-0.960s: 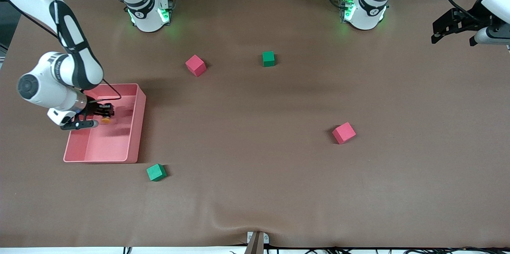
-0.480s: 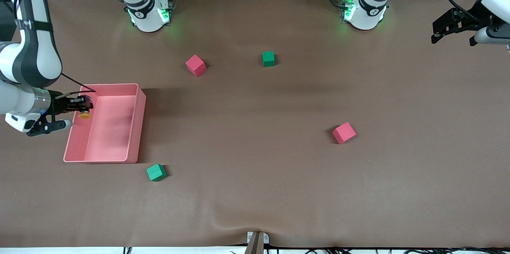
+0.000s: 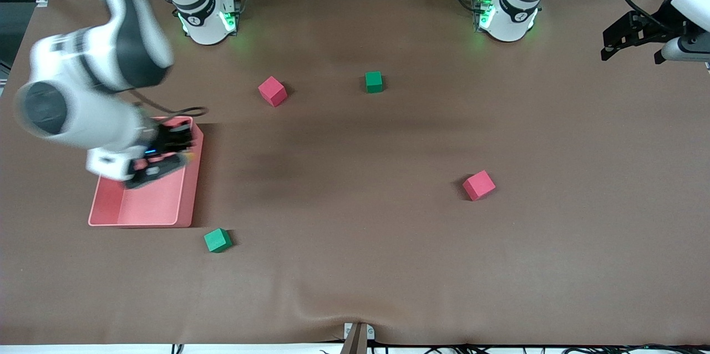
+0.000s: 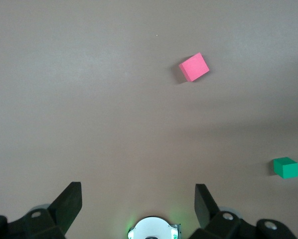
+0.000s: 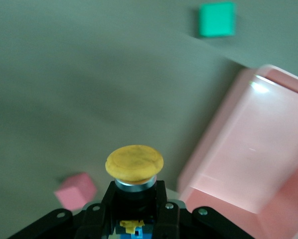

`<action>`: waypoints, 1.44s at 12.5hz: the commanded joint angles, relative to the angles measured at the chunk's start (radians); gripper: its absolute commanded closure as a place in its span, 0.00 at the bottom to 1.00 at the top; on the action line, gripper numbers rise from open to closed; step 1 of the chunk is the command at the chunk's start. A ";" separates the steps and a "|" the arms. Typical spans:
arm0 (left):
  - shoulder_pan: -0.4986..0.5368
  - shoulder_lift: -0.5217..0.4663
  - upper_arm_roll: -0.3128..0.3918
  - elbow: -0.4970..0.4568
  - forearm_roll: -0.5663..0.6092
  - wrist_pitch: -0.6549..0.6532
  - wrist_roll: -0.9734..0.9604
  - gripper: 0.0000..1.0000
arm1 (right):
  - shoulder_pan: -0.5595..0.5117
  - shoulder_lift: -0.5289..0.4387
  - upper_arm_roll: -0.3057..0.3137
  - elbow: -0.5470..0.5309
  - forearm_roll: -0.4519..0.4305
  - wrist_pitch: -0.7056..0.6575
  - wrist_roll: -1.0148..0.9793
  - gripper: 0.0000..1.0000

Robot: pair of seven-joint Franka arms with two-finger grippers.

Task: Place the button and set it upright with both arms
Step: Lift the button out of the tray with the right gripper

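The button (image 5: 134,164), with a round orange cap, a metal collar and a black body, stands out from between the fingers of my right gripper (image 5: 134,196), which is shut on its body. In the front view this gripper (image 3: 182,146) hangs over the pink tray (image 3: 144,214), at the wall toward the table's middle, and the button's cap shows blurred at its fingertips. My left gripper (image 3: 629,39) waits up in the air at the left arm's end of the table. Its fingers (image 4: 69,203) are open with nothing between them.
Loose cubes on the brown table: a pink one (image 3: 272,91) and a green one (image 3: 374,81) near the bases, a pink one (image 3: 478,185) toward the left arm's end, and a green one (image 3: 217,240) nearer the front camera than the tray.
My right gripper rose with the button from inside the tray and moved across to the wall toward the table's middle. The left arm has not moved.
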State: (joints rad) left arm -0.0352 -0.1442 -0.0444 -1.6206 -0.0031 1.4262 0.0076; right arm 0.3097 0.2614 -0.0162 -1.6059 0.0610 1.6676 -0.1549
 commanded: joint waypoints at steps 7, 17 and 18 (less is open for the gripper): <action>0.008 -0.003 -0.003 0.015 0.008 -0.021 -0.001 0.00 | 0.357 0.140 -0.013 0.162 0.045 0.159 0.561 1.00; 0.008 -0.005 -0.005 0.015 0.009 -0.021 0.000 0.00 | 0.572 0.435 -0.021 0.304 0.036 0.457 0.908 0.99; 0.008 -0.005 -0.005 0.015 0.009 -0.021 0.000 0.00 | 0.583 0.464 -0.021 0.304 0.008 0.483 0.929 0.98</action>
State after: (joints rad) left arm -0.0332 -0.1442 -0.0433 -1.6198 -0.0031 1.4251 0.0076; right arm 0.8687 0.6609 -0.0218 -1.3553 0.0957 2.1307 0.7371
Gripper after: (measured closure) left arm 0.000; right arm 0.670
